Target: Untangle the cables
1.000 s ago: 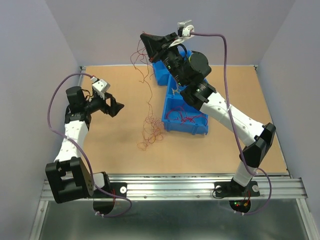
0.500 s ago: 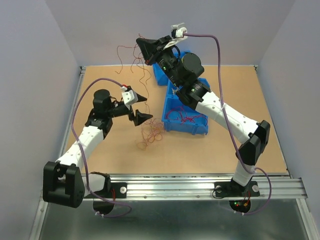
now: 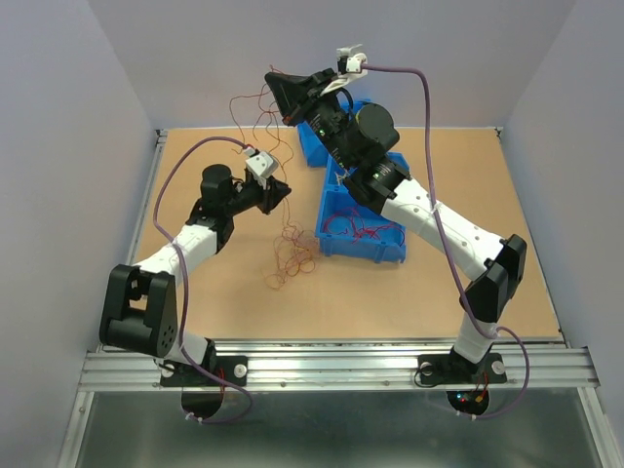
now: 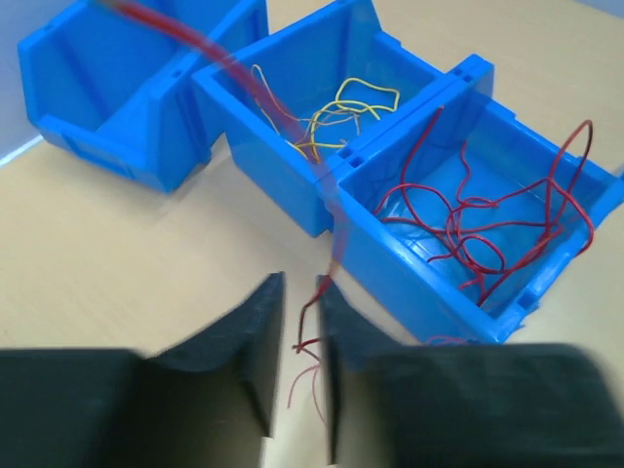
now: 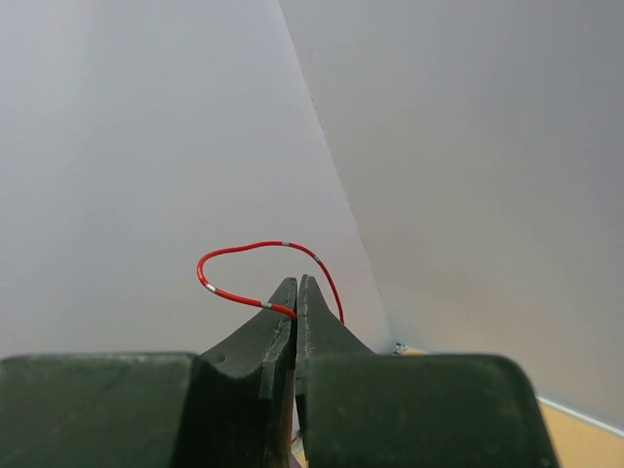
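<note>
Right gripper (image 5: 296, 283), raised at the far side above the bins (image 3: 361, 250), is clamped tight on a red loop of the cables (image 3: 292, 255). These hang from it down to a tangle on the table (image 3: 439, 283), left of the bins. Left gripper (image 4: 300, 285) stands narrowly open with a red strand between its jaws, apparently not yet pinched. Other red and yellow strands lie in the bins.
</note>
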